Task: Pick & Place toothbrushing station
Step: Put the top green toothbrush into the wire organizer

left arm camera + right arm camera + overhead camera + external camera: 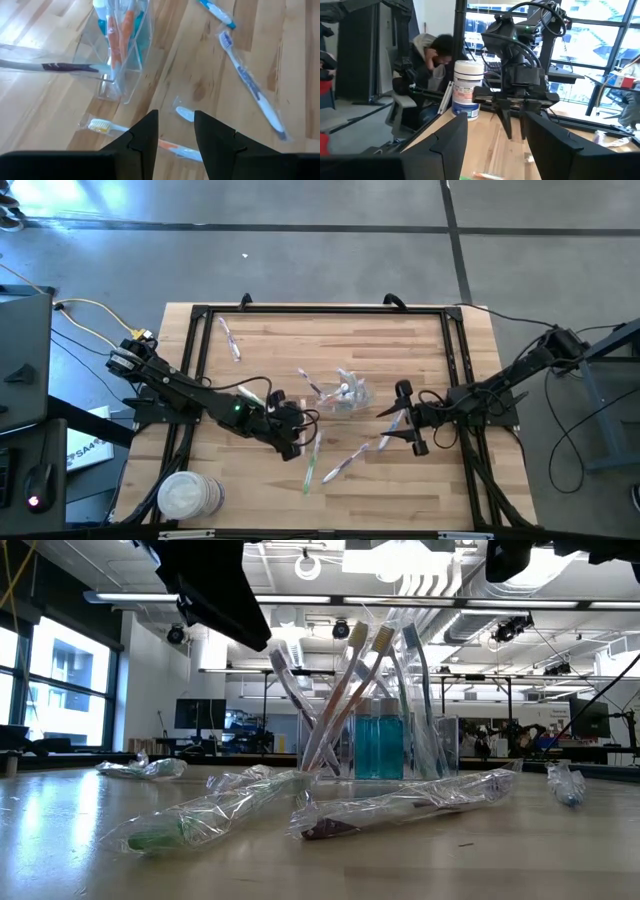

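Two grippers raised; L gripper (175, 131) fingers apart, empty, wrapped brush (145, 139) lying crosswise beneath; R gripper (408, 420) apart, empty, farther off beside holder (348, 393).

Light wooden table (330, 490), its planks running lengthwise, edged by a black metal frame (320, 310) along the far side and both ends. Grey concrete floor (300, 250) around the table, crossed by dark seams. Yellow cable (85, 310) lying off the table's far left corner. White round tub (187, 496) with a lid at the near left corner; the right wrist view shows the same tub (466, 90) as white with a printed label. Behind it, a seated person (432, 62) in a pale hooded top, head bent down. Room beyond: large windows (50, 680) and ceiling strip lights (420, 580).
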Robot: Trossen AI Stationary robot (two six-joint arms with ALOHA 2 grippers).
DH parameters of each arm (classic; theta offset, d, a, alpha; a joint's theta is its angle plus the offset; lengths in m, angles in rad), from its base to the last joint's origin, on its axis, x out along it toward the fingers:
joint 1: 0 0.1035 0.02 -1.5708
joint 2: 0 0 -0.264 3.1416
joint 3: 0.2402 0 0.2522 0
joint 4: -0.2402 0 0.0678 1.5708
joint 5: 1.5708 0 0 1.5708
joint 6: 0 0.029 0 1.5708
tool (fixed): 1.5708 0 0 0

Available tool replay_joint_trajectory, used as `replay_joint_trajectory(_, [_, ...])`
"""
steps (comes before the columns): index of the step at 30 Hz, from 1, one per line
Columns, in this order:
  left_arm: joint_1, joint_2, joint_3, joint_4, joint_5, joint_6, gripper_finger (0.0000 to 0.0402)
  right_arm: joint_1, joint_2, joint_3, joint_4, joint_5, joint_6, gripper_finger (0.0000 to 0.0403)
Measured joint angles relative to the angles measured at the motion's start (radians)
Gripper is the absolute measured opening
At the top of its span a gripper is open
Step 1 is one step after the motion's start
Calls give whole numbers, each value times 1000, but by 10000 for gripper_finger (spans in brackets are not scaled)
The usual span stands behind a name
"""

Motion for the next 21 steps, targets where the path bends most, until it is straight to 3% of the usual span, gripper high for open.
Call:
replay_joint_trajectory(6, [0,0,0,5,-21,19,138,-16,0,0,-10,-1,-7,187])
replay_joint_trajectory(14, [0,0,0,5,-52,20,226,-16,0,0,-20,-28,-7,172])
replay_joint_trajectory(21, [-1,0,0,-59,25,17,281,-16,0,0,-25,-28,-6,154])
